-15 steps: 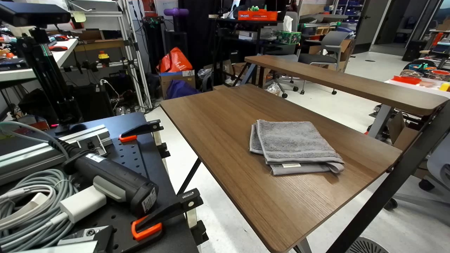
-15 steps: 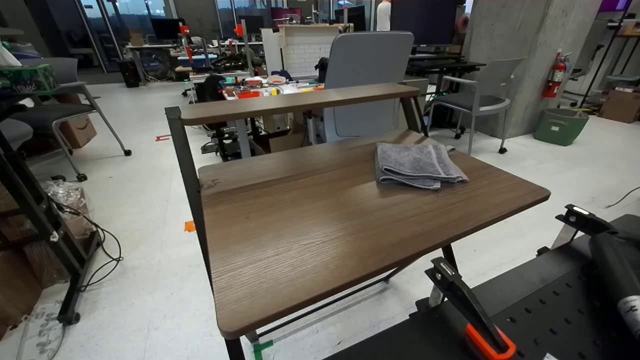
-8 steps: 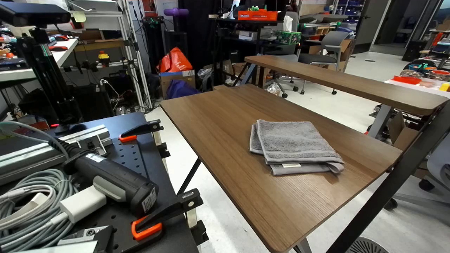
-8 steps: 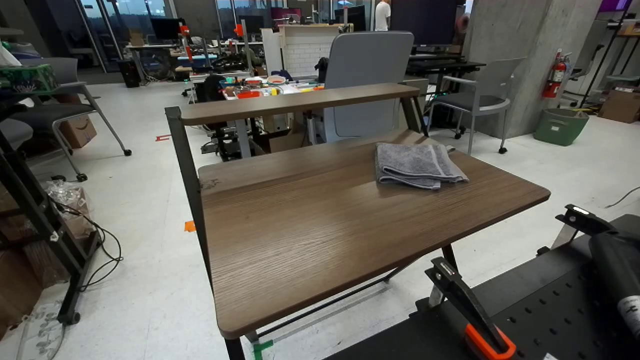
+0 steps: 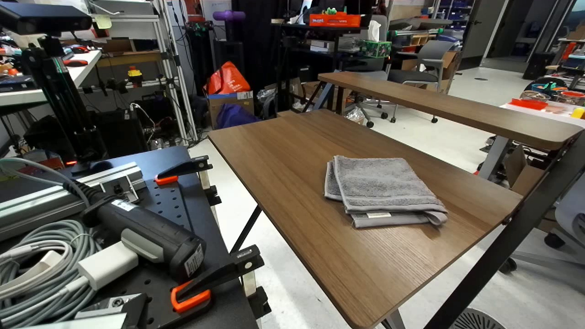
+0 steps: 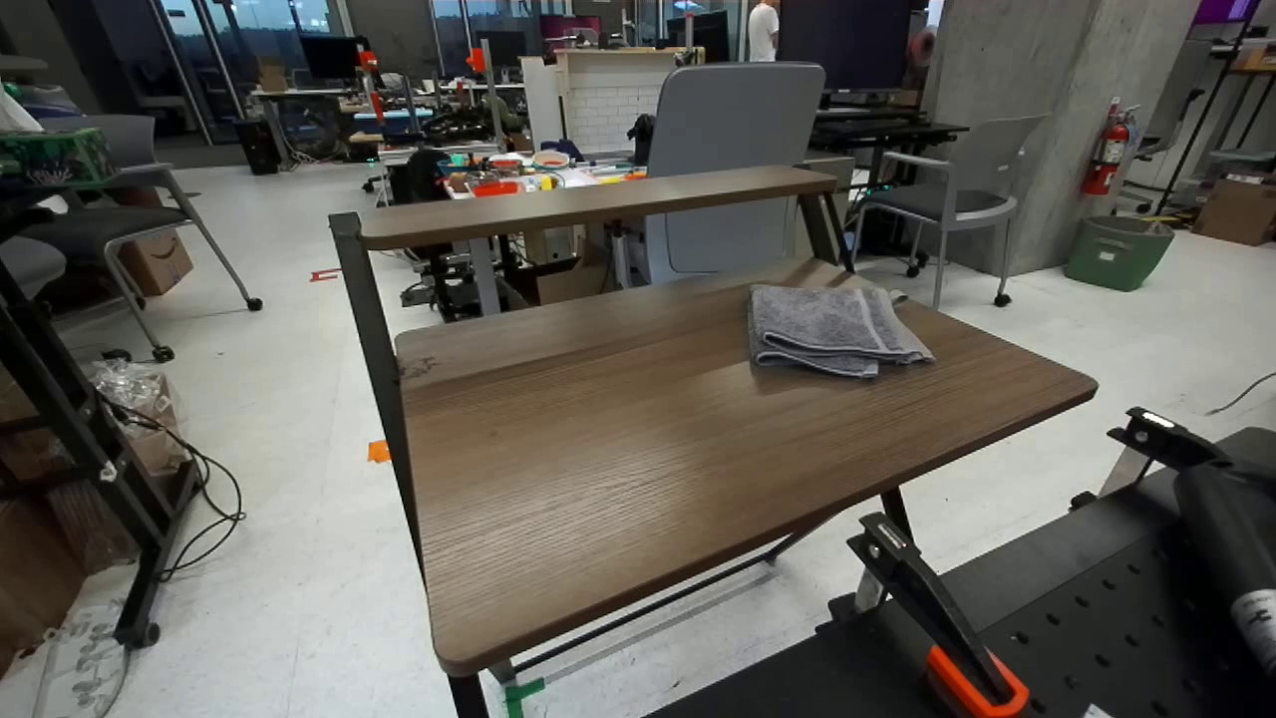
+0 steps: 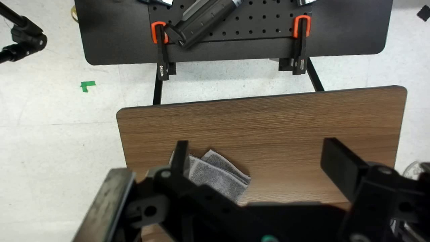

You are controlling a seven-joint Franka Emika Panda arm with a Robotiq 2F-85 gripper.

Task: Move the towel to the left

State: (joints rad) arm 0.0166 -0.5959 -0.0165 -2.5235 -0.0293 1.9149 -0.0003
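Towel (image 5: 379, 183): fuzzy grey, approx. sq.

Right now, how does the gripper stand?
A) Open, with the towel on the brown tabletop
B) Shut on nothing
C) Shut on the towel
A: in the wrist view the gripper has its fingers wide apart, and both exterior views show the towel on the brown tabletop.

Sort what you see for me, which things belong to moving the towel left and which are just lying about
Part of the job:
folded grey towel
brown table under it
gripper, open

Just lying about:
black handheld device
coiled cable
clamps on the black bench
green bin
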